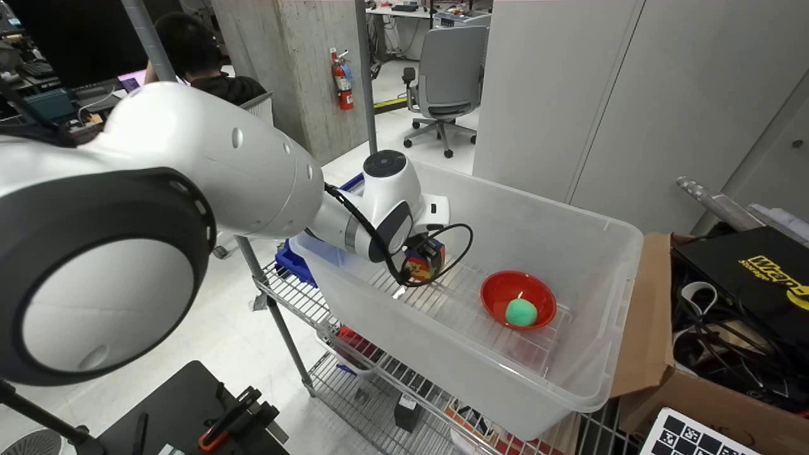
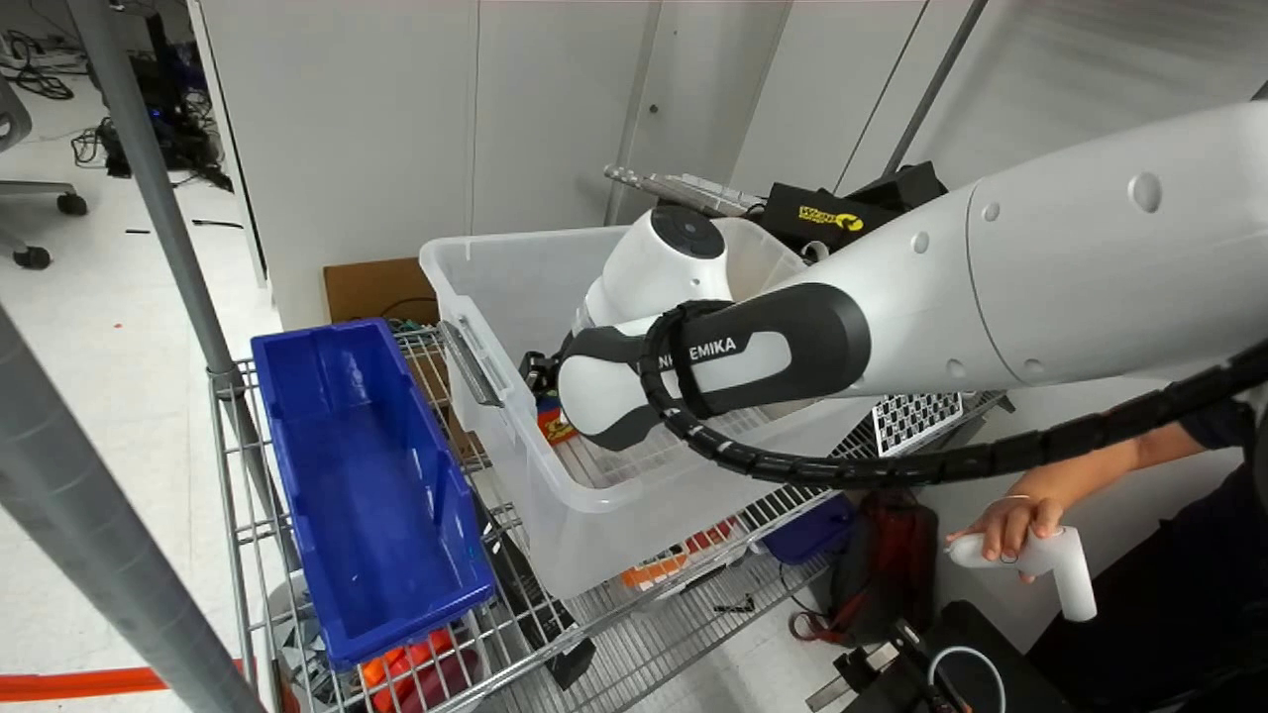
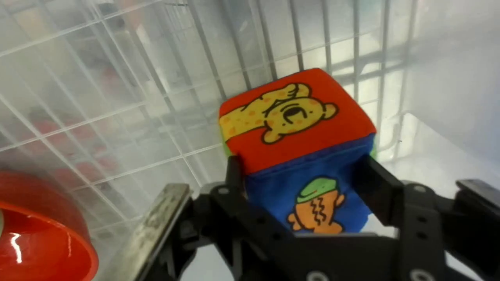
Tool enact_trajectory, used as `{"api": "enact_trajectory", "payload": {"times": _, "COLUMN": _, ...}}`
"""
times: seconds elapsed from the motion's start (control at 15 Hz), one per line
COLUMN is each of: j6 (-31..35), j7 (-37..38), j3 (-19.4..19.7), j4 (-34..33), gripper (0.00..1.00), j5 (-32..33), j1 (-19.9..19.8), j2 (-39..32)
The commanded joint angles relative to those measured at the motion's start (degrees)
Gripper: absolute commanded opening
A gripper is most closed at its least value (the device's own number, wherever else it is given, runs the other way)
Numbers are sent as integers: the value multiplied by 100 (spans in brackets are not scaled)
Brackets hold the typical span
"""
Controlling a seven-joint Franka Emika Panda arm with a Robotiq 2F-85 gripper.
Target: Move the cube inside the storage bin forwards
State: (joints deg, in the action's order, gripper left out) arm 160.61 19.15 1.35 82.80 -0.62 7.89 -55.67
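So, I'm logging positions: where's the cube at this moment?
In the wrist view, the cube is right of the red bowl, held in the gripper; an exterior view shows it inside the storage bin.

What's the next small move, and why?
Probably ease the cube slightly forward inside the storage bin, grip closed. In the wrist view, the gripper clasps it from both sides, so it looks held; the red bowl stands apart. I can't tell whether the cube is lifted off the bottom, so go slowly.
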Motion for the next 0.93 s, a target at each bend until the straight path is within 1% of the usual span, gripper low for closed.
{"api": "enact_trajectory", "payload": {"times": 0.0, "j6": -219, "j7": -123, "j3": -103, "j4": -542, "gripper": 42, "j5": -317, "j1": -122, "j2": -330}}
{"api": "enact_trajectory", "payload": {"times": 0.2, "j6": -273, "j7": -101, "j3": -28, "j4": -626, "gripper": 23, "j5": -336, "j1": -123, "j2": -358}}
{"api": "enact_trajectory", "payload": {"times": 0.4, "j6": -452, "j7": -67, "j3": -135, "j4": -537, "gripper": 1, "j5": -480, "j1": -190, "j2": -212}}
{"api": "enact_trajectory", "payload": {"times": 0.53, "j6": -422, "j7": -141, "j3": -185, "j4": -305, "gripper": 0, "j5": -554, "j1": -231, "j2": 9}}
{"api": "enact_trajectory", "payload": {"times": 0.6, "j6": -408, "j7": -180, "j3": -202, "j4": -213, "gripper": 3, "j5": -563, "j1": -250, "j2": 97}}
{"api": "enact_trajectory", "payload": {"times": 0.67, "j6": -334, "j7": -298, "j3": -240, "j4": 51, "gripper": 2, "j5": -549, "j1": -295, "j2": 331}}
{"api": "enact_trajectory", "payload": {"times": 0.73, "j6": -392, "j7": -350, "j3": -269, "j4": 150, "gripper": 3, "j5": -560, "j1": -335, "j2": 478}}
{"api": "enact_trajectory", "payload": {"times": 0.87, "j6": -382, "j7": -313, "j3": -252, "j4": 713, "gripper": 3, "j5": -632, "j1": -407, "j2": 993}}
